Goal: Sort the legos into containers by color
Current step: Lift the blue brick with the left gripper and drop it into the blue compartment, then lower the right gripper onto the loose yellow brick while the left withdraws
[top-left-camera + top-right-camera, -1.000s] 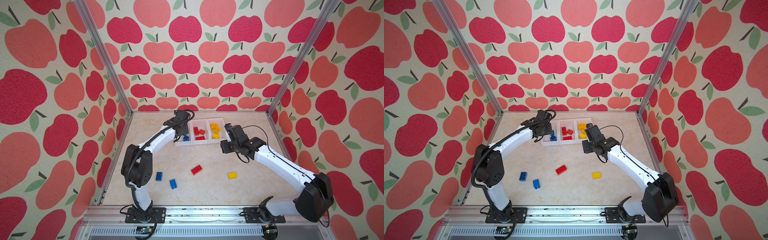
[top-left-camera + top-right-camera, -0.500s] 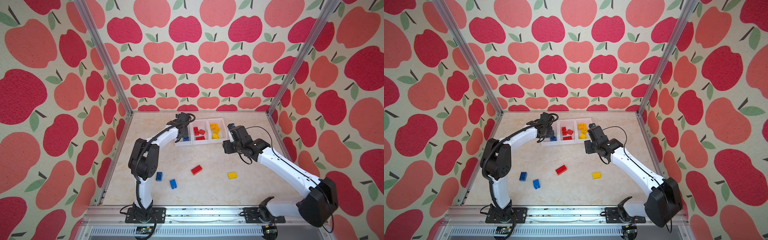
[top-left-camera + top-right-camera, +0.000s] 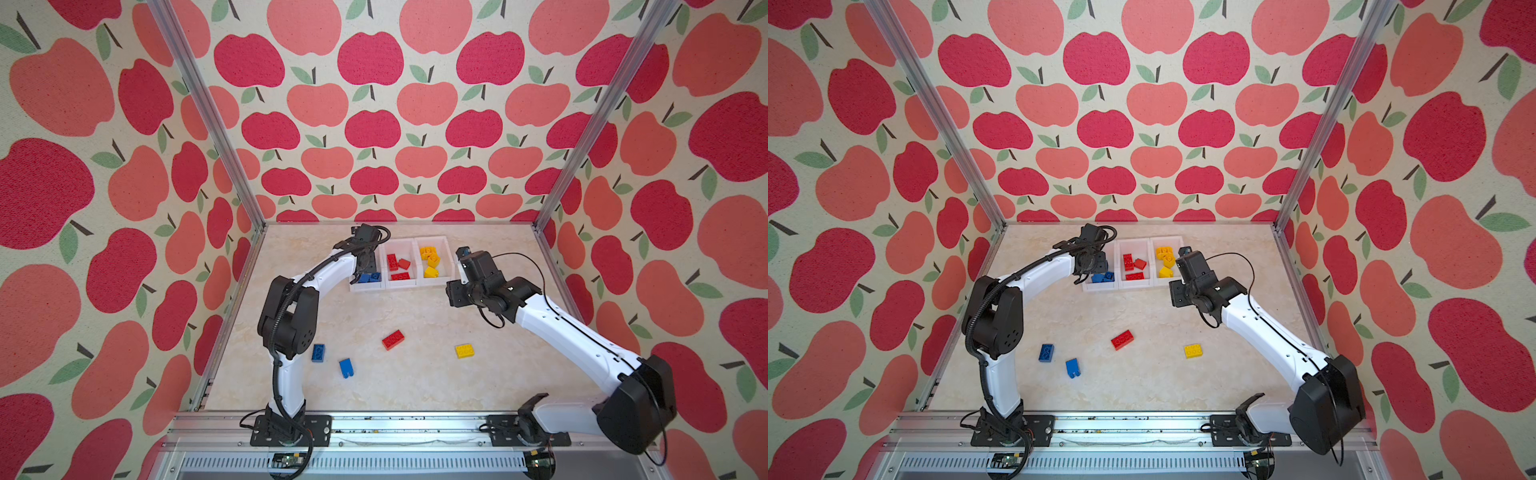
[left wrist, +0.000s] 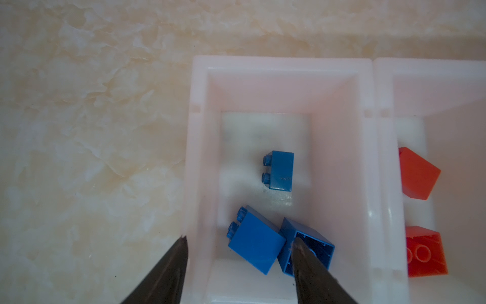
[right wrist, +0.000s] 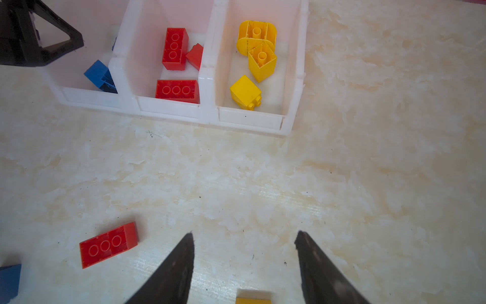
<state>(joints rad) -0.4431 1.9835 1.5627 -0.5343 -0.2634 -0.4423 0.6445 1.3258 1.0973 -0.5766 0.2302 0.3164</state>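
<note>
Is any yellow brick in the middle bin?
No, the middle bin holds only red bricks; the yellow bricks lie in the end bin.

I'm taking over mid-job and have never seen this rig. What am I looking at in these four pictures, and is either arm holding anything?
Two white robot arms stand at the near edge of a marble-look table, each ending in a two-fingered tool. Both top views look down on the whole scene from one camera head. The other two pictures come from cameras on the wrists, looking past the fingers. At the back sit three joined white bins, with blue, red and yellow bricks sorted inside. Loose on the table lie a red brick, a yellow brick, a blue brick and a second blue brick. The left tool hangs open over the blue bin, holding nothing. The right tool is open over bare table, also empty.
</note>
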